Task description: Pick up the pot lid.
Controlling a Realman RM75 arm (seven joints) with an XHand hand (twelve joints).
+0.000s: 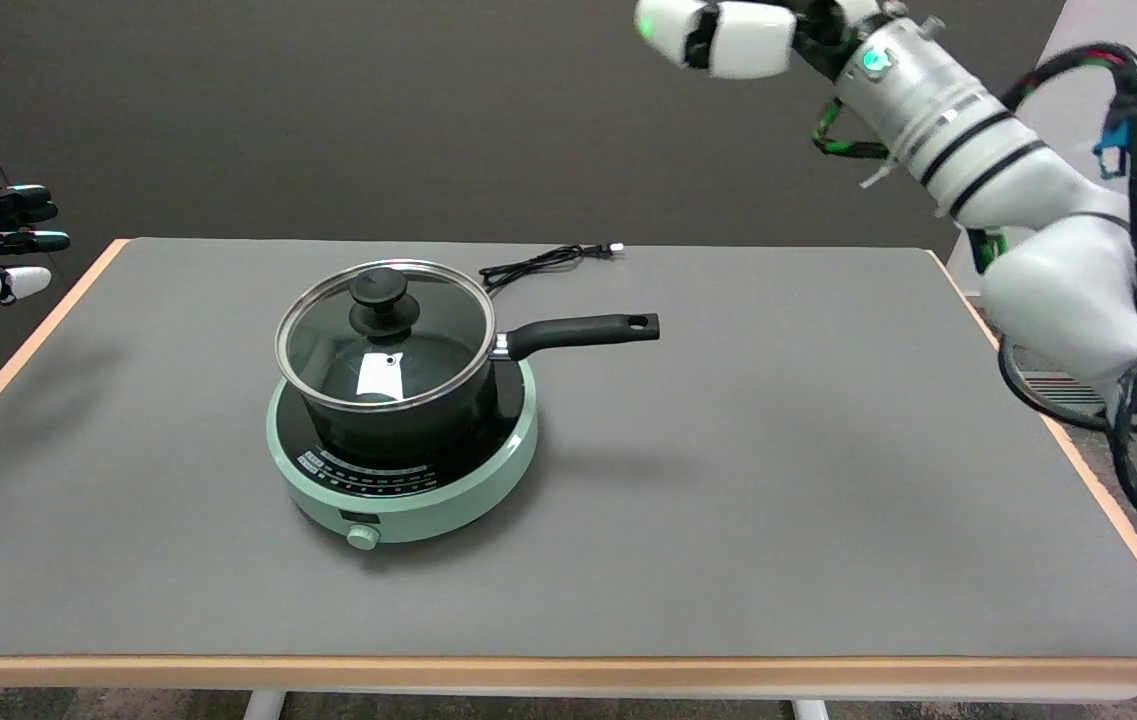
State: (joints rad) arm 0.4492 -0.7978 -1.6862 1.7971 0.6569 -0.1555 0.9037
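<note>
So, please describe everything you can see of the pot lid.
The pot lid is round, of clear glass with a metal rim and a black knob at its middle. It sits closed and level on the black pot, which stands on the green cooker. Nothing else touches it; the right hand is high above, far away.

A grey-topped table (728,500) bears a green cooker (408,470) and black cord (538,262), both well below-left of the right hand (728,35).

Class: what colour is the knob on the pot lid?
Black; the knob shows best in the head view.
</note>
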